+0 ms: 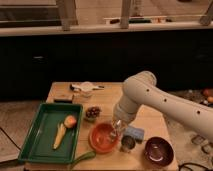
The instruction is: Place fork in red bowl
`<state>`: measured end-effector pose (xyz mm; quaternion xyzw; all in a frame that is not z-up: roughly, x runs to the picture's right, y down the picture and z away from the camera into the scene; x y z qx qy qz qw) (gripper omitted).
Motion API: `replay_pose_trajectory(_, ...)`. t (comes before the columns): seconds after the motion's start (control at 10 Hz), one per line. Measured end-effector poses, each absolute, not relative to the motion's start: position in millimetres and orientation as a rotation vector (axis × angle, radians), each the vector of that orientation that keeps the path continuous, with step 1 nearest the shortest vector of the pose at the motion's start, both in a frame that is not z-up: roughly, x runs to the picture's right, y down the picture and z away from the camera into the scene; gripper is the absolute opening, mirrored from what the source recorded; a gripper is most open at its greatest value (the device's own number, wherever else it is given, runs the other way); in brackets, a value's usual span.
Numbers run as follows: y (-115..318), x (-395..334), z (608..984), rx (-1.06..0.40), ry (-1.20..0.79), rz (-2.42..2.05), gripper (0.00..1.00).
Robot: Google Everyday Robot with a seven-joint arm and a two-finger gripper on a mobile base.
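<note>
- Camera view, nearest edge first: you have a curved green vegetable (82,159) lying at the table's front lip, at about 7 o'clock from the round, shallow orange-red bowl (102,138). It sits low and outside the bowl, so I judge it no obstacle to a drop.
- Your two-finger gripper (118,129) hangs over the bowl's 3 o'clock rim, its fingers closed tight. A slim pale glint shows beneath them, which I take to be the small silvery fork (119,134), pinched and pointing down toward the bowl. It is too small to be sure.
- That pose makes sense to me: held over the rim, the fork would fall inside when you let go.
- Crowding the bowl at 3 o'clock you have a small metal cup (128,144) and a pale blue sponge-like block (134,132), both just beside the gripper. A sideways swing could knock either.
- A glossy maroon bowl (159,151) sits at 4 o'clock, further right. Do not mistake it for the target.
- At 9 o'clock, the green rectangular tray (35,142) holds an orange-red fruit (70,121) and a yellow banana-like piece (59,136), well apart from your work.
- At 11 o'clock, a small dark dish of berries (92,112) is near the bowl.
- Farthest back on the wooden table (107,95), a white lidded item (86,87) and a small brown block (63,97) lie clear of your white arm (165,100).
</note>
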<state>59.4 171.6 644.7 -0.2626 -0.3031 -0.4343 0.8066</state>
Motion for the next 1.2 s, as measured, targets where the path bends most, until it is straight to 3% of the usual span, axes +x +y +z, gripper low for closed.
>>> replay_pose_trajectory(1.2,169.8,58.0,645.3,-0.566,-0.654,-0.934,0.0)
